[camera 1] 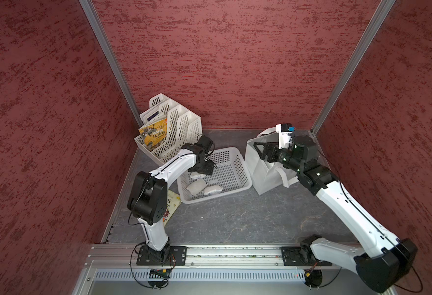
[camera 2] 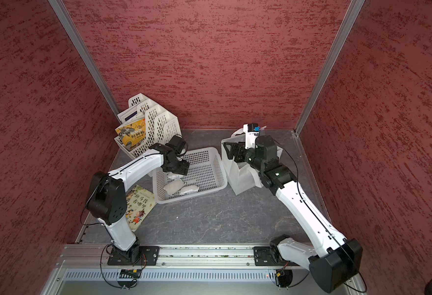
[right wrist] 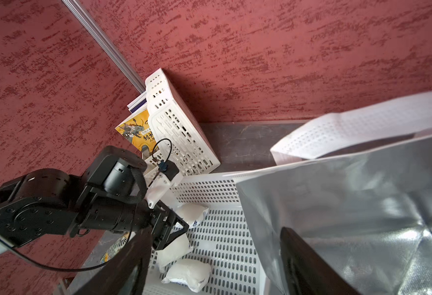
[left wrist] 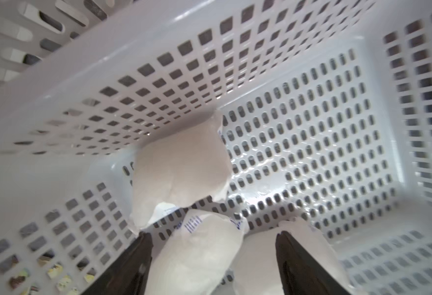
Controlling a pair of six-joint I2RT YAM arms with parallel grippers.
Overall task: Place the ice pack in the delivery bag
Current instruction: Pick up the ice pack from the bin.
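The ice pack [left wrist: 199, 255] I am after lies in the white basket [camera 1: 245, 168], not yet in the delivery bag [camera 1: 263, 178]. A second pack [left wrist: 181, 168] lies just beyond it and a third pack [left wrist: 258, 268] is close against its side.

That crowding is my first worry. If I close here I may catch the edge of the third pack too, or only a fold of slack film, and the load could slip out on the way across. The packs look soft and smooth, so I judge a shallow pinch unreliable. Going too deep risks driving the tool into the basket floor.

The bag stands just beside the basket on the bench [camera 1: 235, 222] with its foil-lined mouth open. It is soft and nothing clamps it, so a bump from the carrying arm could fold its wall inward or tip it. The two arms also work close together over that rim.

The left tool [left wrist: 213, 234] is spread wide inside the basket with the ice pack between its jaws. It grasps nothing, and I cannot tell whether the tips touch the film. The right tool [right wrist: 213, 229] is also released and spread wide. Its jaws straddle the bag's near wall, one on the foil side and one outside above the basket. I cannot tell if either rests on the wall.
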